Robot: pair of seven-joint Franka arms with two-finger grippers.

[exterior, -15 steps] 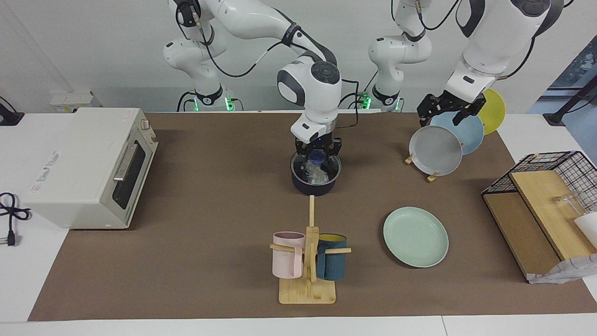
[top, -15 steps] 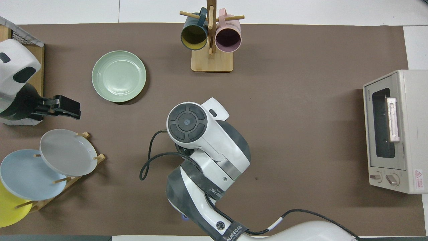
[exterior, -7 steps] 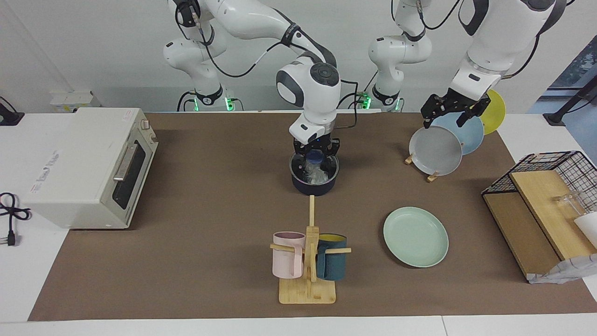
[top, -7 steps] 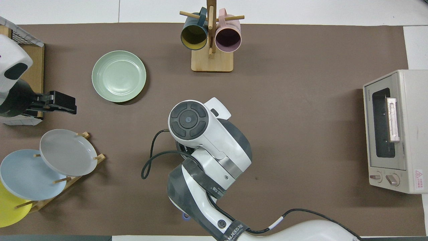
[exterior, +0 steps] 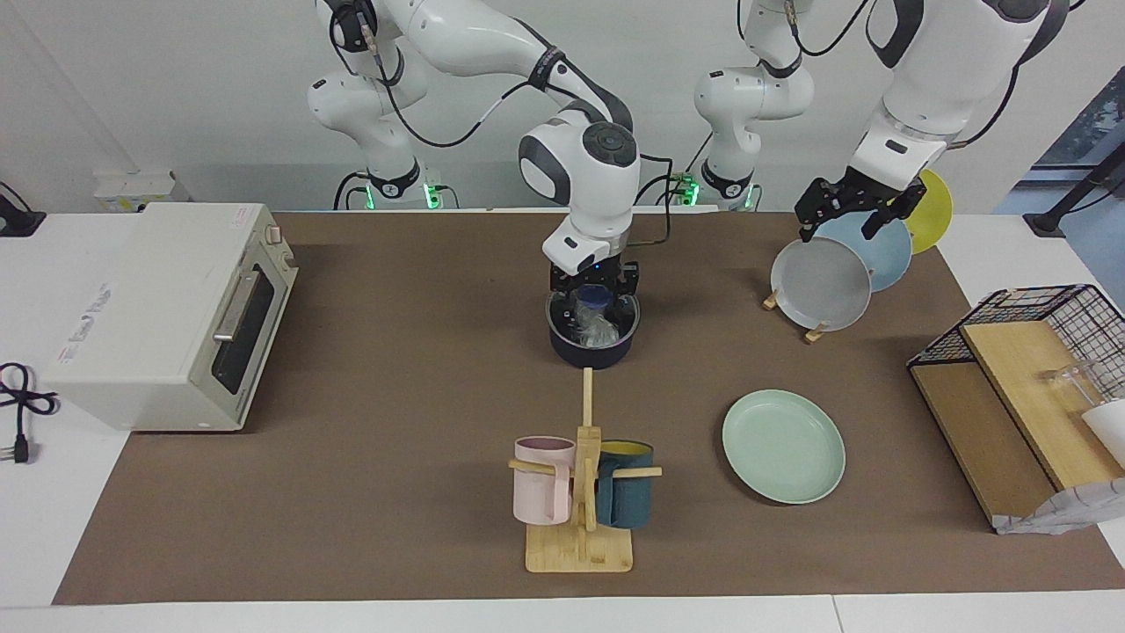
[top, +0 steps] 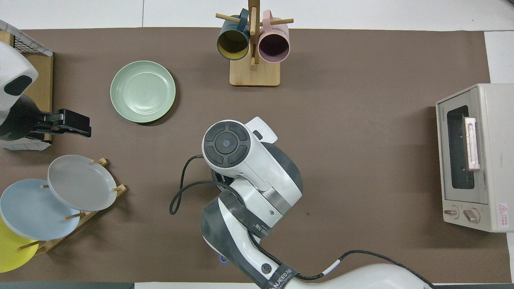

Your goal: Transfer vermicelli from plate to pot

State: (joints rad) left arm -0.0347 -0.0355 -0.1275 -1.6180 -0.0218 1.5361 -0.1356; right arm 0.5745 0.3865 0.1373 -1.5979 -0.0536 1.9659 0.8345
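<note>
The dark navy pot stands mid-table, nearer to the robots than the mug stand. A whitish clump of vermicelli lies inside it. My right gripper hangs straight down over the pot's mouth, open, with its fingertips at rim height around the clump. In the overhead view the right arm's own wrist hides the pot and the gripper. The mint-green plate lies bare toward the left arm's end. My left gripper waits open and holding nothing, in the air over the plate rack.
A wooden mug stand with a pink and a teal mug is farther from the robots than the pot. A rack of grey, light-blue and yellow plates and a wire basket occupy the left arm's end. A toaster oven occupies the right arm's end.
The right gripper has stayed over the pot and its fingers have parted, leaving the vermicelli in the pot. The left gripper has stayed almost still over the plate rack.
</note>
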